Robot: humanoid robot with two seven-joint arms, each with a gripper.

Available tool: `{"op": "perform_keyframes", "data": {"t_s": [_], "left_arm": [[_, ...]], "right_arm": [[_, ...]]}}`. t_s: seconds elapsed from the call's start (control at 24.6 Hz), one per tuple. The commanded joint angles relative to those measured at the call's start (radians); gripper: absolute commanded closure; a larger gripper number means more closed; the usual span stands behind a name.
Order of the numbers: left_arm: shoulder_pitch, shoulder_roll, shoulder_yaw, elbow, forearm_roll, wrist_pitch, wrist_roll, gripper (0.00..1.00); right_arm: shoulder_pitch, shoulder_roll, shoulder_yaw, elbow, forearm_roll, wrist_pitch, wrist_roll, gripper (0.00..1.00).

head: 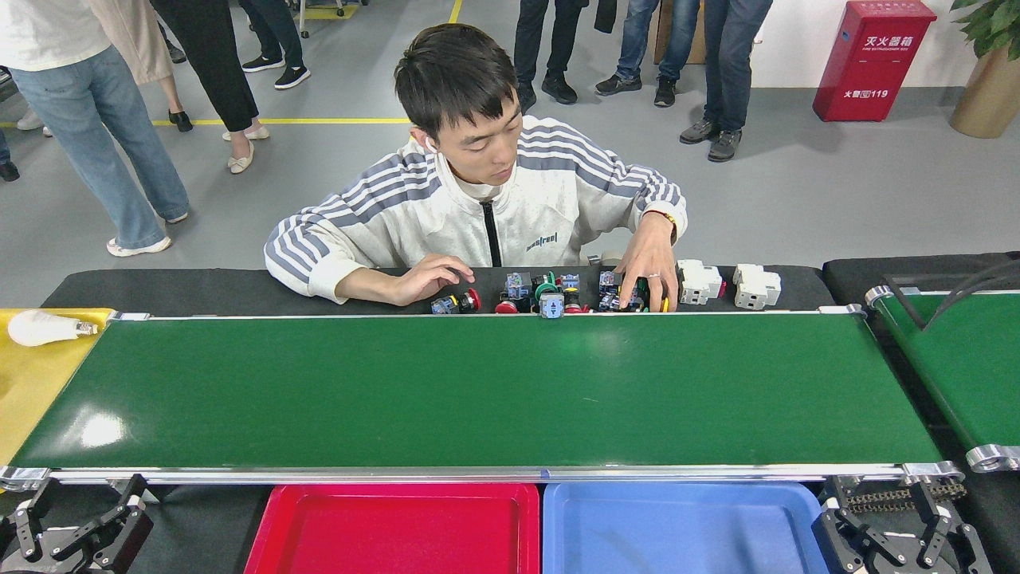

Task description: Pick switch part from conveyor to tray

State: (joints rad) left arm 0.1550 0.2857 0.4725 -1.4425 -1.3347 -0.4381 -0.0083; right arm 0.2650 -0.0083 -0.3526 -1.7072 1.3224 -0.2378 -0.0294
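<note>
Switch parts (550, 299) are lined up beyond the conveyor (478, 391) (bare); left gripper (80, 530) and right gripper (900, 530) are seen spread, ungrasping.

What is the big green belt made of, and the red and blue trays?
The conveyor looks like smooth, glossy rubber or plastic: lamp glare shines on it. Its edge rails look like silvery metal. The red tray and blue tray look like moulded plastic, with rounded rims and a soft sheen.

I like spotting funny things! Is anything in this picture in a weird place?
Yes: a white light bulb lies on its side on the yellow surface left of the conveyor, away from the switch parts clustered by the person's hands behind the belt. The belt itself carries nothing, and both trays look empty.
</note>
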Motion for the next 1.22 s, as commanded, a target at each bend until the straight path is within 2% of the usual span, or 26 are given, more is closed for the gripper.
{"op": "perform_keyframes", "data": {"t_s": [0.0, 0.32, 1.18], "left_arm": [[-0.003, 0.007, 0.003, -0.007, 0.003, -0.001, 0.008, 0.00], [-0.018, 0.007, 0.006, -0.001, 0.005, -0.001, 0.010, 0.00], [-0.029, 0.015, 0.008, -0.009, 0.006, -0.001, 0.011, 0.00]], "right_arm": [[-0.001, -0.009, -0.002, -0.009, -0.003, -0.017, -0.007, 0.01], [-0.004, -0.009, -0.002, -0.006, -0.003, -0.057, -0.009, 0.01], [0.005, -0.009, -0.003, -0.005, -0.003, -0.060, -0.007, 0.01]]}}
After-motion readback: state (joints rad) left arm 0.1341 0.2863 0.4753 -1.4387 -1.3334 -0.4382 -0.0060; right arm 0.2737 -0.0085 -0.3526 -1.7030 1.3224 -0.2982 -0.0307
